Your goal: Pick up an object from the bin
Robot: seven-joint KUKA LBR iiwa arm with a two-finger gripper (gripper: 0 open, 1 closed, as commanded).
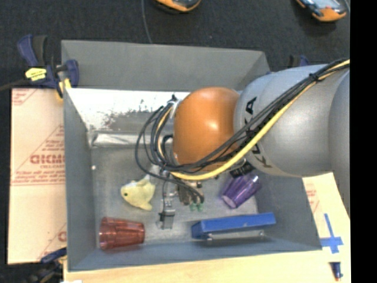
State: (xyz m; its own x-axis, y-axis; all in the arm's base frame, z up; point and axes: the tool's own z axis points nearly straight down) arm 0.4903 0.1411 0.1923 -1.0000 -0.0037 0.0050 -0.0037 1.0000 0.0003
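Scene: grey metal bin (76, 175), seen from above and a little to one side, four small loose things spread apart on its floor.
Arm: thick grey arm (294, 122) reaching in from the right of the view, covering much of the bin's right half.
Wrist: smooth rounded orange cover (203, 125) over the middle of the bin, with black and yellow cables (150, 143) looped along its left side.
Gripper: thin dark gripper (166, 217) hanging below the orange cover, pointing down, its tip low over bare metal at the front-middle of the floor.
Gripper opening: cannot tell whether wide or narrow from this angle.
Nearest thing: pale yellow toy (138, 193), soft and lumpy, just left of the gripper; touching or apart cannot be told.
Front left: translucent red cup (121, 233) lying on its side, near the front-left corner, below the yellow toy.
Front right: long blue stapler-like thing (232, 226) lying flat along the front wall, right of the gripper and apart from it.
Right: translucent purple thing (240, 190), tilted, just behind the blue one, partly tucked under the arm.
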